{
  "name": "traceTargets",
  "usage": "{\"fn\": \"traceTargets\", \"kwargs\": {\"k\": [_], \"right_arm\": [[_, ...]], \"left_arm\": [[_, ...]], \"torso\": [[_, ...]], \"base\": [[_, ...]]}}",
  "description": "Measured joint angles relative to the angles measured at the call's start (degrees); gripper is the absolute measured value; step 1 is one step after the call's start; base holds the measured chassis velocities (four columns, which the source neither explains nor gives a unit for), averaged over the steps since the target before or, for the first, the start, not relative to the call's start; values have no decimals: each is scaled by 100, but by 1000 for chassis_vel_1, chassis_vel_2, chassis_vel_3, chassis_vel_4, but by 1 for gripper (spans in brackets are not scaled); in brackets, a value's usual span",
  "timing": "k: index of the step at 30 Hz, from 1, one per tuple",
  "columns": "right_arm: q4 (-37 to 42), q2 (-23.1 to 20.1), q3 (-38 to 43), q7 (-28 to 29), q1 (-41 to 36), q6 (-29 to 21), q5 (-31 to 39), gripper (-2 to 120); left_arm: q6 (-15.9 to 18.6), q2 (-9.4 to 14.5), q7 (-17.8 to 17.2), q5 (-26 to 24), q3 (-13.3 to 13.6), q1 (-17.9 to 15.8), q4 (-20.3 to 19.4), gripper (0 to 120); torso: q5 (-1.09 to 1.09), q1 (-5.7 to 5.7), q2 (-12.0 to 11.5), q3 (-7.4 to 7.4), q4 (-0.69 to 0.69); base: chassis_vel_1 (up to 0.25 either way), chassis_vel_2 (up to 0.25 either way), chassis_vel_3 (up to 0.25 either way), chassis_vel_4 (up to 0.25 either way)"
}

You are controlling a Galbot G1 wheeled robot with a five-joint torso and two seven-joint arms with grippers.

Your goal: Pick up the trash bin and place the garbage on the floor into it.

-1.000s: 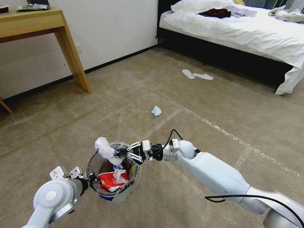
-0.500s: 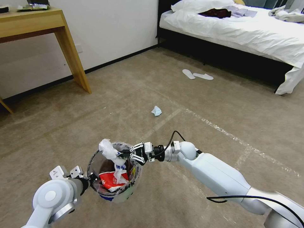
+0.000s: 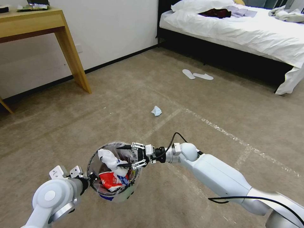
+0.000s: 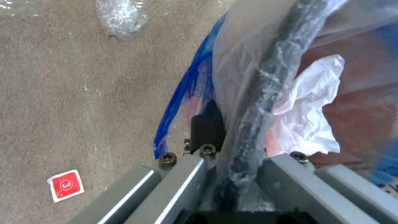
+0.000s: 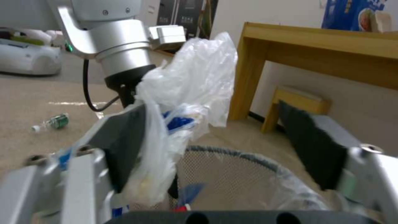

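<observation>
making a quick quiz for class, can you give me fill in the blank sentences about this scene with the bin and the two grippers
1. The left gripper is shut on the ____ of the trash bin.
2. The right gripper is over the bin with its jaws ____.
3. The crumpled white bag hangs against one of the right gripper's ____.
4. A pale blue scrap lies on the ____.

Missing words: rim; open; jaws; carpet

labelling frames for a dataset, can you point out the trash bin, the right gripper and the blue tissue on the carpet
trash bin (image 3: 91, 158), head view, on its left rim.
right gripper (image 3: 122, 156), head view, midway between its open fingertips over the bin.
blue tissue (image 3: 156, 110), head view, on the middle of the crumpled piece.
</observation>
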Motion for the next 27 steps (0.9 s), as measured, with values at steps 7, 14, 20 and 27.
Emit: {"fn": "traceTargets", "kwargs": {"k": [7,14,20,27], "right_arm": [[-37,42,-27,-1,12,-2,-46,99],[-85,90,-37,-2,26,-4,-54,100],[-130,116,-45,-29,76,-6,-55,100],[-128,108,-32,-61,85,-44,-26,100]], "left_arm": [[0,3,-7,-9,2,-6,-5,0],[0,23,-9,-33,21,-37,9,0],[0,19,-10,-50,40,-66,34,0],[3,28,-27,-75,35,-59,33,0]], "torso": [[0,0,0,0,0],[0,0,-1,0,0],[0,-1,-1,0,1],[0,-1,-1,0,0]], "base": [[0,0,0,0],[0,0,0,0],[0,0,0,0],[0,0,0,0]]}}
